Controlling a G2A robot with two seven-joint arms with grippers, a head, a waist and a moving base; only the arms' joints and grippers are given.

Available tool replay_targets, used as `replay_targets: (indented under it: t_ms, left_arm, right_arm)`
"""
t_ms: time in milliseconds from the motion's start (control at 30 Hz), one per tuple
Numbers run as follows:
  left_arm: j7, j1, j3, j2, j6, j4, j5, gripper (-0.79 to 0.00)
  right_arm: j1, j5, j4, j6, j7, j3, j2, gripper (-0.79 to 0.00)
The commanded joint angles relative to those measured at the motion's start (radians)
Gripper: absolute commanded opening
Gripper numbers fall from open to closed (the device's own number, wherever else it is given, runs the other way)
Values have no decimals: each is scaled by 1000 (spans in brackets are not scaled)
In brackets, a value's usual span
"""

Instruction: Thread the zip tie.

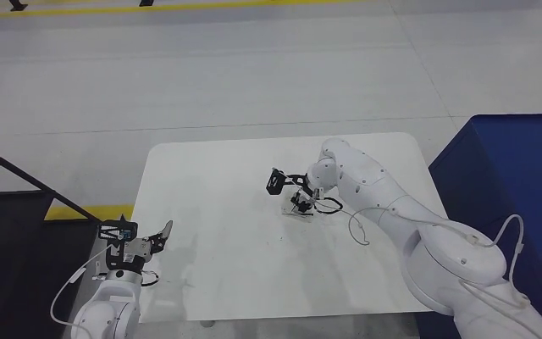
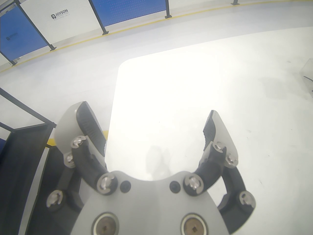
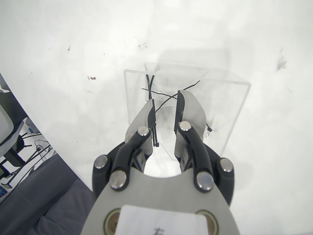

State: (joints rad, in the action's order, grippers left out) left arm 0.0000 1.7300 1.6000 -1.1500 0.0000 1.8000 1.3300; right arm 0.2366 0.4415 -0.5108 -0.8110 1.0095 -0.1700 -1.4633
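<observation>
Right wrist view reveals black zip ties (image 3: 149, 84) inside the clear box (image 3: 227, 82), where the right end effector (image 3: 165, 97) sits released.

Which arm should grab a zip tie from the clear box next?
Right. The right gripper is open at the clear box, beside the zip ties; the left gripper is open, far away.

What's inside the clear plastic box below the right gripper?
The clear plastic box holds thin black zip ties, crossed over each other. The right gripper, open, hangs over its opening. Its fingers cover part of the inside, so the count is uncertain.
</observation>
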Motion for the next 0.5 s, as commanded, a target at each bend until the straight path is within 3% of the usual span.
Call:
replay_targets:
  t_ms: [0, 467]
  left_arm:
    - [0, 0, 0, 0, 0, 0, 0, 0]
    - [0, 0, 0, 0, 0, 0, 0, 0]
  right_arm:
    - [2, 1, -6, -7, -7, 0, 4, -613]
    - [2, -5, -31, -21, -21, 0, 19, -613]
